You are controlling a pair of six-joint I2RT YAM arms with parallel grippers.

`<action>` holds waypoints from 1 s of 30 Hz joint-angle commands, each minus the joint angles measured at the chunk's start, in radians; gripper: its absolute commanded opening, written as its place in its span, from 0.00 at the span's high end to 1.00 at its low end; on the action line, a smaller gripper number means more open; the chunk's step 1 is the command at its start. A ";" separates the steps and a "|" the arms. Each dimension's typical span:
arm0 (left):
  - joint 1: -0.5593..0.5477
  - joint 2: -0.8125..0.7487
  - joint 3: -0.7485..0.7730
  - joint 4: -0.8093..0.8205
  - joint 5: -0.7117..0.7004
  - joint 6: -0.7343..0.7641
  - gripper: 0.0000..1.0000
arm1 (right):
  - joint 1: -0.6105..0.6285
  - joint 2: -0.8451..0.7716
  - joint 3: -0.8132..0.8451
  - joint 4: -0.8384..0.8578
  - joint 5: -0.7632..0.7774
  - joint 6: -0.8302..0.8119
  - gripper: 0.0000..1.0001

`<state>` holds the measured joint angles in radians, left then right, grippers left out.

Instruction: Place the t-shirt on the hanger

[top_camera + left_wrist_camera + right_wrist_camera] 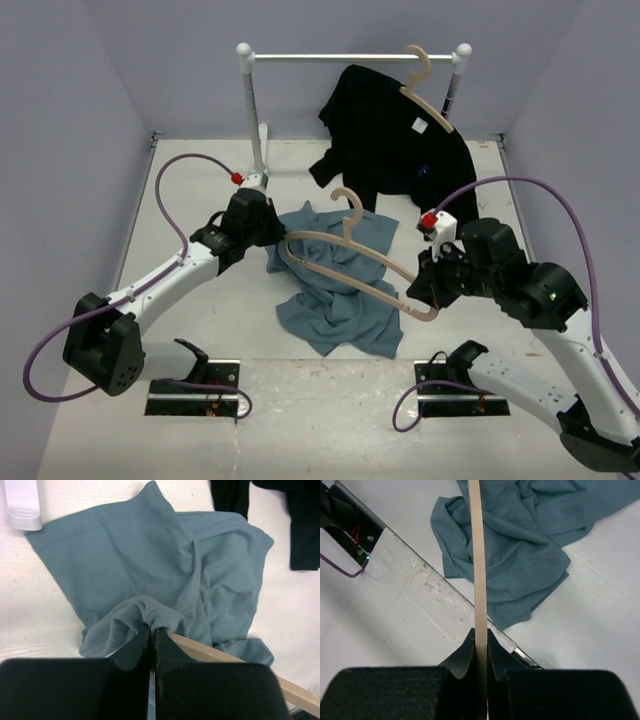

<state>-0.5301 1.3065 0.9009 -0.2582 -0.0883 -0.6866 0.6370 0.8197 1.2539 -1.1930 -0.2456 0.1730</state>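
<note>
Two clenched grips are seen: the t-shirt (125,565), crumpled on the counter (220,320), is pinched at its collar (159,616) by the left fingers (135,645), while the hanger (479,555) is clamped at one end by the right fingers (462,652) and held over it, presumably for threading.

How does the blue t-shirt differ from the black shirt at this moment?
The blue t-shirt lies crumpled on the table; the black shirt hangs from a hanger on the rail. The left hand pinches the blue t-shirt's collar; no hand touches the black shirt. The black shirt shows a small white label; the blue t-shirt is plain. Both are wrinkled, single-coloured garments.
</note>
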 commanded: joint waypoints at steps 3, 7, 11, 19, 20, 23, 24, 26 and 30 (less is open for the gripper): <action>0.000 -0.078 0.058 0.046 0.121 0.005 1.00 | 0.067 0.034 -0.010 0.221 0.131 0.062 1.00; -0.019 -0.114 0.107 0.001 0.104 0.023 1.00 | 0.165 0.060 -0.021 0.294 0.275 0.100 1.00; -0.021 -0.116 0.154 -0.062 0.051 0.049 1.00 | 0.246 0.111 0.005 0.271 0.460 0.135 1.00; -0.022 -0.117 0.253 -0.085 0.133 0.086 1.00 | 0.311 0.134 -0.116 0.542 0.306 0.119 1.00; -0.022 -0.121 0.266 -0.087 0.150 0.095 1.00 | 0.311 0.117 -0.167 0.604 0.295 0.112 1.00; -0.032 -0.150 0.315 -0.130 0.212 0.143 1.00 | 0.306 0.061 -0.320 0.822 0.219 0.103 1.00; -0.035 -0.151 0.331 -0.142 0.227 0.157 1.00 | 0.306 0.054 -0.339 0.864 0.223 0.103 1.00; -0.048 -0.175 0.371 -0.182 0.282 0.195 1.00 | 0.306 0.030 -0.406 1.003 0.267 0.098 1.00; -0.087 -0.193 0.448 -0.253 0.304 0.241 1.00 | 0.298 -0.006 -0.510 1.276 0.293 0.075 1.00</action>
<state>-0.5809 1.1720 1.2346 -0.4813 0.1215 -0.5271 0.9408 0.8508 0.7998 -0.3187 0.0360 0.2786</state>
